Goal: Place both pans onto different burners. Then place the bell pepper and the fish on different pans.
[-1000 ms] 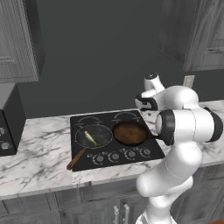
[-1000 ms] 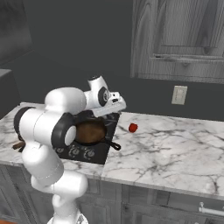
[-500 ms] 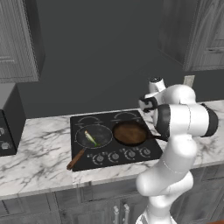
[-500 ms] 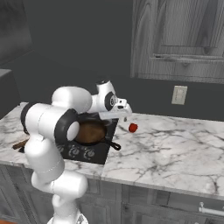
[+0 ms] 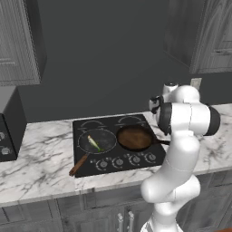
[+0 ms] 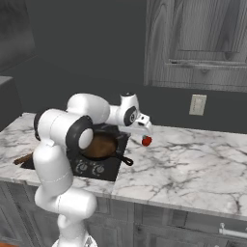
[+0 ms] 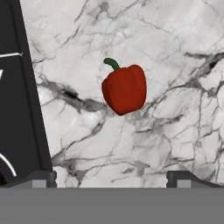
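Hand view — bell pepper (image 7: 124, 89) alone on marble counter (image 7: 175, 57), cooktop (image 7: 17, 109) beside.

Fish (image 5: 94, 143) in black pan (image 5: 97, 141); brown pan (image 5: 134, 137) beside, on cooktop (image 5: 86, 128).

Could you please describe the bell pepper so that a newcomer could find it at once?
Start at the black cooktop set in the marble counter. On the bare marble just off its edge lies the bell pepper, small, red and green-stemmed, the only red thing there.
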Motion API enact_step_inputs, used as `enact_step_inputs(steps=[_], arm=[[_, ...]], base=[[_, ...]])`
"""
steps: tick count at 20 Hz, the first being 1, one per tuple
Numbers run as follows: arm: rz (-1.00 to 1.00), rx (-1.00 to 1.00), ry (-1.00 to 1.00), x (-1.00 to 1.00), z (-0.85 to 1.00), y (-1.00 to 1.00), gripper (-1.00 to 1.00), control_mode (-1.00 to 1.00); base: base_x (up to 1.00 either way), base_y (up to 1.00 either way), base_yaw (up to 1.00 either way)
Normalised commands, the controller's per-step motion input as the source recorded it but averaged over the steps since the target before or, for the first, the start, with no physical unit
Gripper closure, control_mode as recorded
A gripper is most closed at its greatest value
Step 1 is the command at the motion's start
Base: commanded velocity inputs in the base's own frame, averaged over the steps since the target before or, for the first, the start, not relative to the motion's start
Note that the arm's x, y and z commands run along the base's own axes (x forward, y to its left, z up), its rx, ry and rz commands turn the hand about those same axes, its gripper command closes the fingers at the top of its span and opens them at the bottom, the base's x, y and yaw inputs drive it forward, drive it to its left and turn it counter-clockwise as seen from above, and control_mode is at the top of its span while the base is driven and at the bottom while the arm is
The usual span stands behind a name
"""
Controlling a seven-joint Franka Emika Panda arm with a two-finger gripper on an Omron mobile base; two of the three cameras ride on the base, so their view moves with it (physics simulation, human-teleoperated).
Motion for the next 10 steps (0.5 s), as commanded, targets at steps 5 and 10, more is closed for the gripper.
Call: enact_step_inputs(steps=[5, 10], arm=[[-0.15, 0.15, -0.04, 0.36, 0.00, -0.12, -1.00, -1.00], [-0.09, 0.07, -0.01, 0.36, -0.11, -0.02, -1.00, -1.00]], base=[[0.00, 0.00, 0.00], [0.00, 0.00, 0.00]])
